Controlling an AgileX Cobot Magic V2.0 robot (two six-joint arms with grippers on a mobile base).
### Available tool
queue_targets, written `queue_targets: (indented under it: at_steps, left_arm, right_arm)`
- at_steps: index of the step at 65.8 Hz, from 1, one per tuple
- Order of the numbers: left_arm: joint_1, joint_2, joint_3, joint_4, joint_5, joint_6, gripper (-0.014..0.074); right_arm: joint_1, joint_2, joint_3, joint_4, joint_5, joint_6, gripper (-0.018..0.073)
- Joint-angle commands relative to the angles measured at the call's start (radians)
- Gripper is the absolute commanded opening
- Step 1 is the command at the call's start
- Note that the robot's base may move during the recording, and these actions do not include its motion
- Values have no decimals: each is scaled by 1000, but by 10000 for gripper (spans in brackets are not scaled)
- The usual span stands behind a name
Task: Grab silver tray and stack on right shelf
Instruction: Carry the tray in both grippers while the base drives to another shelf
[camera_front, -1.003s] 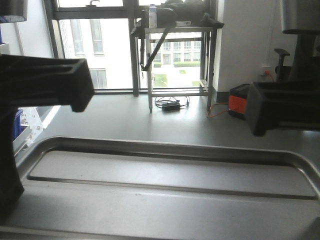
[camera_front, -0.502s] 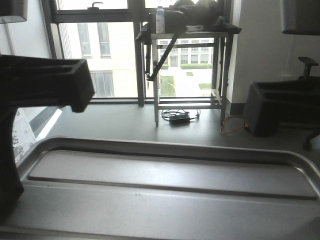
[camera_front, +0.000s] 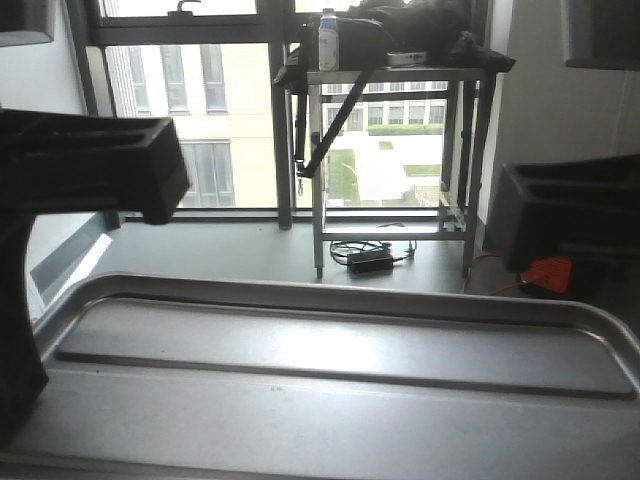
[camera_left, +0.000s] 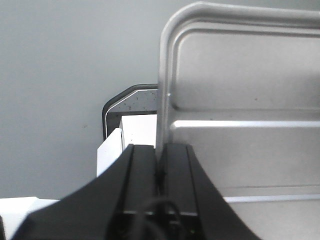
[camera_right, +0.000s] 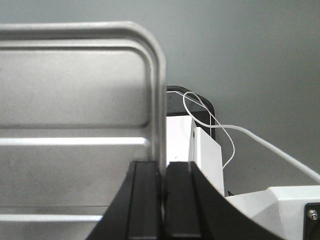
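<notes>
Silver tray (camera_front: 320, 400) held level above floor. Left gripper (camera_left: 161, 167) clamped on its left rim, right gripper (camera_right: 164, 177) on right rim (grip unchanged). Steel table (camera_front: 390, 72) by window has drifted right in view.

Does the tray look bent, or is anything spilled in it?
Nothing stands out. The tray looks smooth and bare, with no dents or spills showing. The left tool and the right tool each pinch its rim, one at either end, so it seems held on both sides.
</notes>
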Motion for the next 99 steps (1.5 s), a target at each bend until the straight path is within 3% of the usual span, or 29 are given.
queue_targets:
  at_steps: [1,99]
  left_arm:
    - [1,-30,-16,91,252,5,-94]
    - [3,-30,-16,92,252,5,-94]
  right_arm:
    - [-6,-22,-17,-83,189,0,78]
    - [-6,-22,-17,-83,222,0,78]
